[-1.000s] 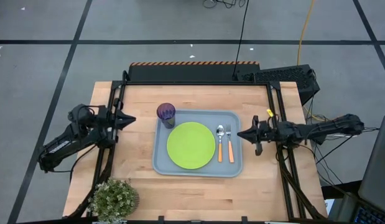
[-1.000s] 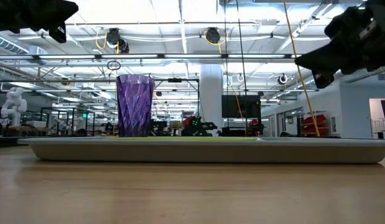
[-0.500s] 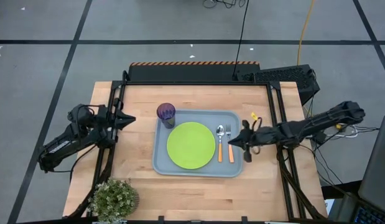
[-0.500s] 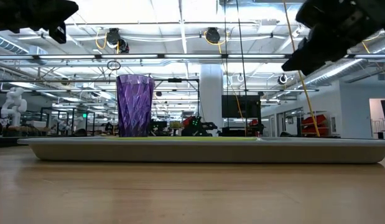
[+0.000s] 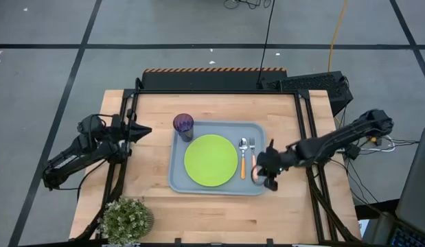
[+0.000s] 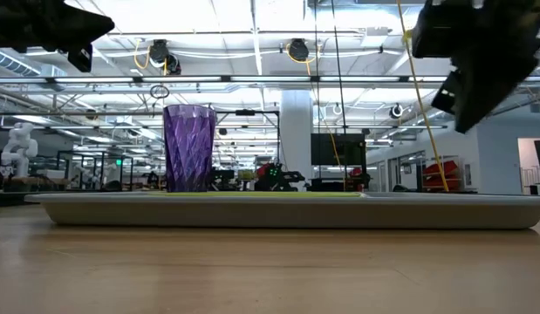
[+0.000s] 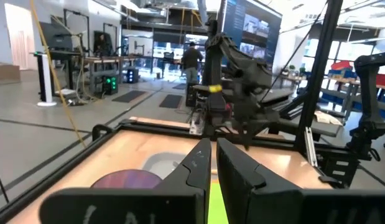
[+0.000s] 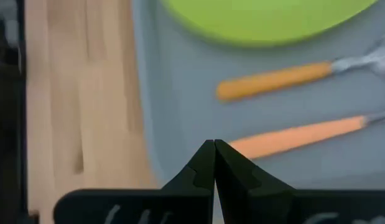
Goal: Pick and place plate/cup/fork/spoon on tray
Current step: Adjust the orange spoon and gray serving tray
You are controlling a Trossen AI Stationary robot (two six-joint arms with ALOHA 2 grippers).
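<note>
The grey-blue tray [image 5: 178, 175] lies mid-table. On it rest the lime-green plate [image 5: 211, 160], the purple cup [image 5: 183, 126] upright at its far left corner, the spoon [image 5: 244, 156] and, to its right, the fork [image 5: 253, 158]. My right gripper [image 5: 262, 173] is shut and hovers over the tray's near right corner, above the fork's handle end [image 8: 242, 148], well clear of the tray in the low view [image 6: 479, 78]. My left gripper [image 5: 142, 130] is shut and waits left of the cup.
A potted plant [image 5: 126, 218] stands at the table's near left corner. Black frame rails [image 5: 305, 137] run along the table's left and right sides. Bare wood [image 5: 219, 106] lies beyond the tray.
My right gripper has swung from the tray's right edge toward the table's near edge, coming over the tray's near right corner, and has tipped downward. It stays shut. The tableware has not moved.
</note>
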